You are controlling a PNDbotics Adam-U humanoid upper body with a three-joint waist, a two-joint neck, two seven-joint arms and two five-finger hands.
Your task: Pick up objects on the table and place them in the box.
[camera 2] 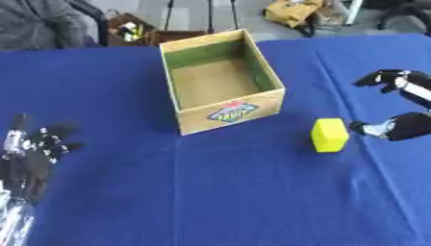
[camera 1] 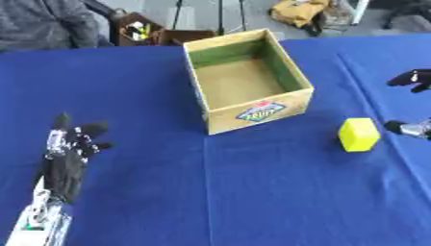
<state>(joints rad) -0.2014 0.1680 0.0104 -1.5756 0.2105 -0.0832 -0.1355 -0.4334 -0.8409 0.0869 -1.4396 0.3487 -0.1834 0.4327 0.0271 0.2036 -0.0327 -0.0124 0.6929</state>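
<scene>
A yellow block (camera 2: 329, 135) stands on the blue tablecloth (camera 1: 252, 192), right of the open wooden box (camera 1: 244, 79). The box has a fruit label on its front and nothing shows inside it. My right hand (camera 2: 402, 126) comes in from the right edge. Its fingers are spread wide and it holds nothing; the thumb tip is just right of the block, apart from it, and the other fingers (camera 2: 383, 77) reach out higher up. At the lower left my left hand (camera 1: 69, 153) rests open, fingers pointing mostly right, far from the block.
A fold line in the cloth runs down the right side. Behind the table's far edge sit a person in grey (camera 1: 46, 21), a brown box with small items (camera 1: 139, 30) and a yellow bag (camera 1: 299, 10) on the floor.
</scene>
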